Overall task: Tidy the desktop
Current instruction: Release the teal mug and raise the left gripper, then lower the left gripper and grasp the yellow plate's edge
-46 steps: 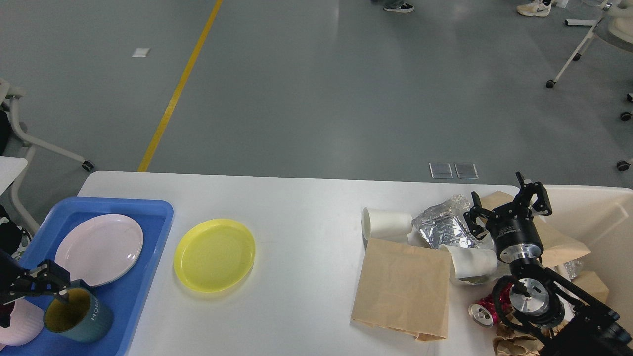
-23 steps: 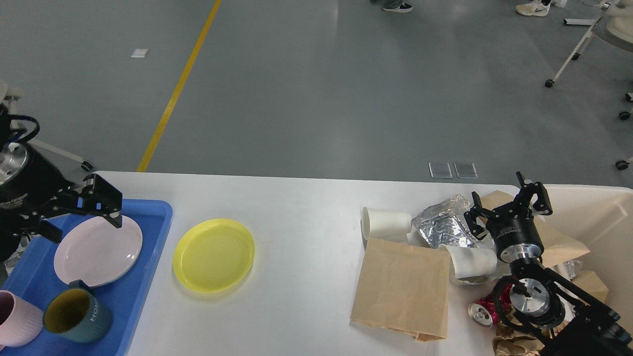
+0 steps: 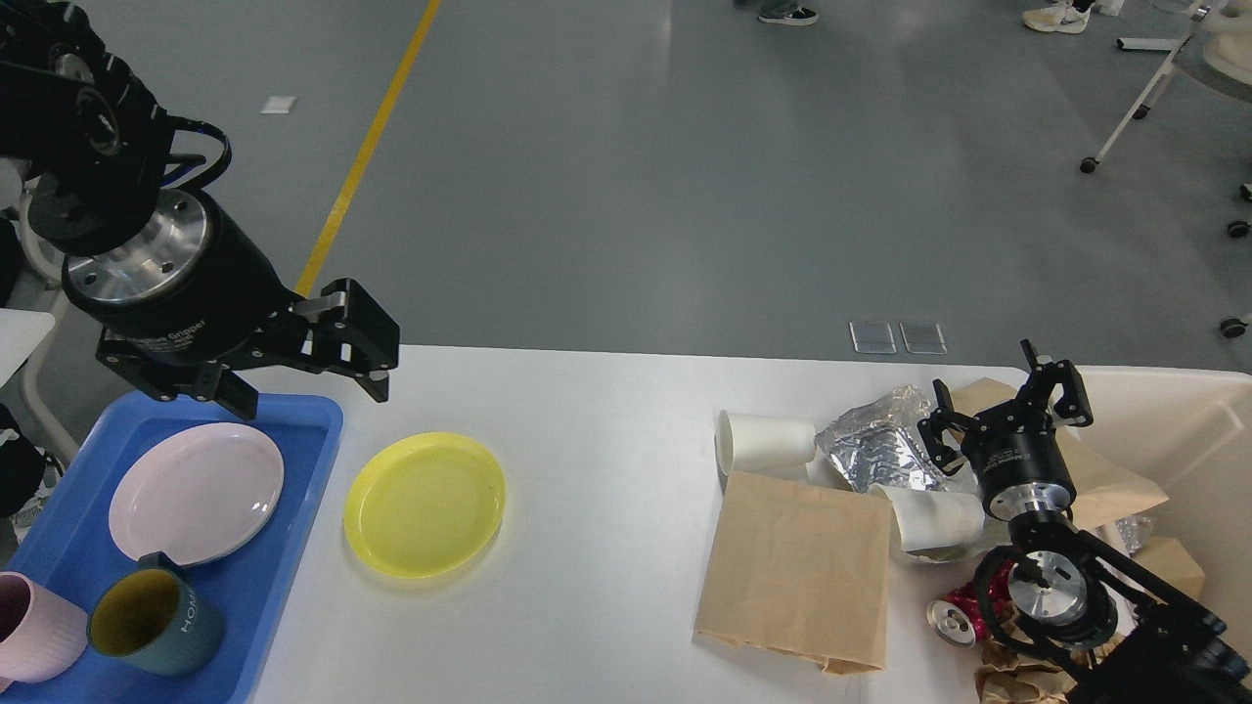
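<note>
The white desktop (image 3: 606,460) holds a yellow plate (image 3: 424,504) left of centre. On the right lie a tipped white paper cup (image 3: 765,442), crumpled foil (image 3: 873,452), a flat brown paper bag (image 3: 797,572), a crushed white cup (image 3: 934,518) and a red can (image 3: 963,611). My left gripper (image 3: 308,396) is open and empty, held in the air above the far right corner of the blue tray (image 3: 293,577), just behind the yellow plate. My right gripper (image 3: 998,411) is open and empty, just right of the foil.
The blue tray holds a pink plate (image 3: 196,492), a teal mug (image 3: 152,623) and a pink cup (image 3: 34,626). A beige bin (image 3: 1188,416) with brown paper and foil in it stands at the right edge. Crumpled brown paper (image 3: 1017,680) lies by my right arm.
My left gripper has left the teal mug standing in the tray and has risen and swung to the right, over the tray's far right corner. The right arm has not moved.
</note>
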